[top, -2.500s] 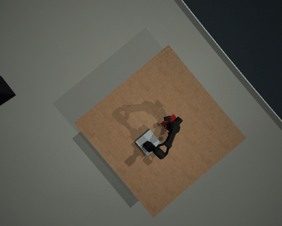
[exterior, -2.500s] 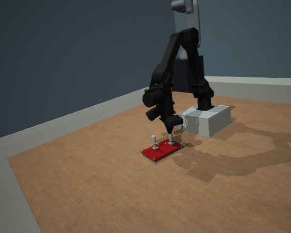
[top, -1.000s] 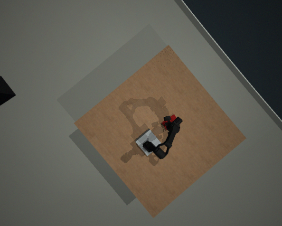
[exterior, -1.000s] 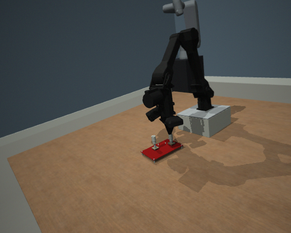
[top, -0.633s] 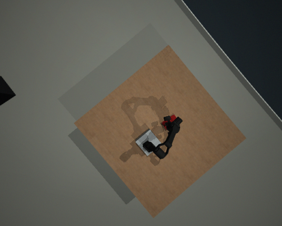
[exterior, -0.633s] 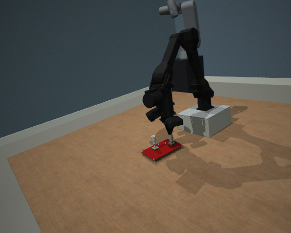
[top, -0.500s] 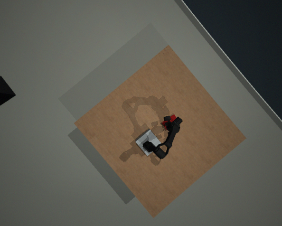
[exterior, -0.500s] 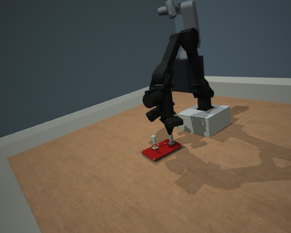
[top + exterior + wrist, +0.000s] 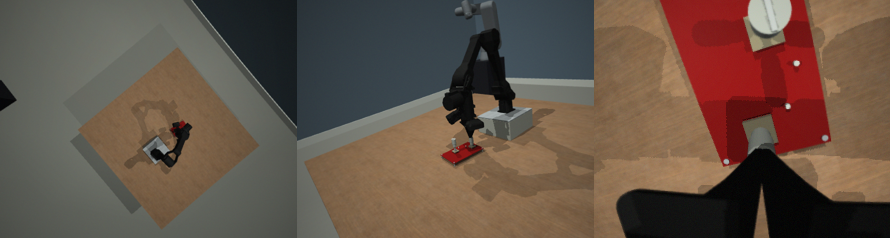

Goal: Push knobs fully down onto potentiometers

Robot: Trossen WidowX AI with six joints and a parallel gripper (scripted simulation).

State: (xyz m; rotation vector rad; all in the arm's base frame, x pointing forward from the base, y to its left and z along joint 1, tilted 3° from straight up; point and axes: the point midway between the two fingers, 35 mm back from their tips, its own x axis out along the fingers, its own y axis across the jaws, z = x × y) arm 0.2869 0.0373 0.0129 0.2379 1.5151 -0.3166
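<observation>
The red circuit board point(image 9: 183, 123) point(image 9: 450, 157) point(image 9: 714, 75) stands on short legs on the table. The far knob point(image 9: 454, 142) point(image 9: 769, 12) is grey-white and stands high on its shaft, with a stretch of thin shaft showing above its tan potentiometer point(image 9: 455, 151) point(image 9: 766, 42). The near knob point(image 9: 471, 141) point(image 9: 761, 140) sits low, close above its potentiometer point(image 9: 472, 146) point(image 9: 759, 126); whether any gap remains cannot be told. My gripper point(image 9: 471, 137) point(image 9: 762, 155) is shut and empty, pointing down, with its tips at the top of the near knob and hiding that top in the wrist view.
Small white pins point(image 9: 796, 63) point(image 9: 788, 106) stand on the board between the potentiometers and along one side. The arm's pale base block point(image 9: 147, 149) point(image 9: 522, 125) is on the wooden table point(image 9: 200, 160) point(image 9: 397, 187). A grey arm point(image 9: 490, 20) on a dark pedestal stands behind.
</observation>
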